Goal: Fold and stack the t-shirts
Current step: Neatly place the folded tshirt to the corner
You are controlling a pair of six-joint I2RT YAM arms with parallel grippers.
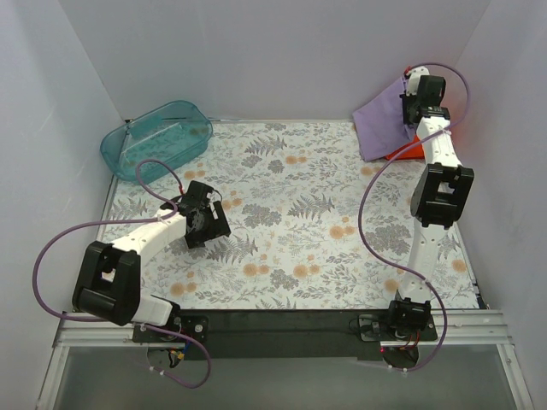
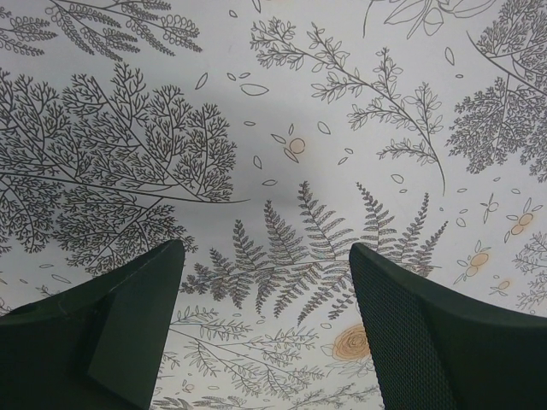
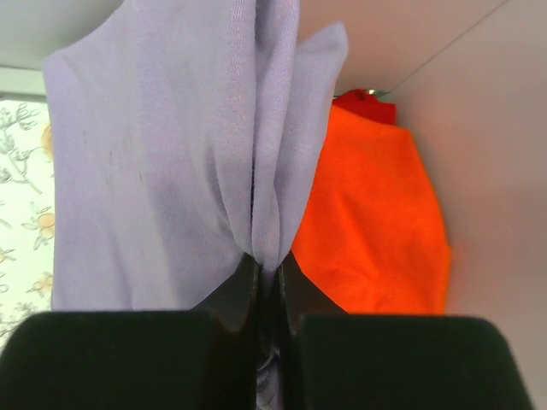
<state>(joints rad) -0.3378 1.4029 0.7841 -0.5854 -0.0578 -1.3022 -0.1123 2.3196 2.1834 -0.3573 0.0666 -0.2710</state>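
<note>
Beside orange-red shirt (image 3: 376,222), right gripper (image 3: 267,266) pinched on lavender shirt (image 3: 154,171) bunch, probably to stack it on the orange-red one. Left gripper (image 2: 267,260) far off, jaws apart, empty.

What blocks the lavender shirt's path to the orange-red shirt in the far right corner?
Nothing visible. The right gripper is shut on the lavender t-shirt; the teal tub and left gripper sit well left.
</note>
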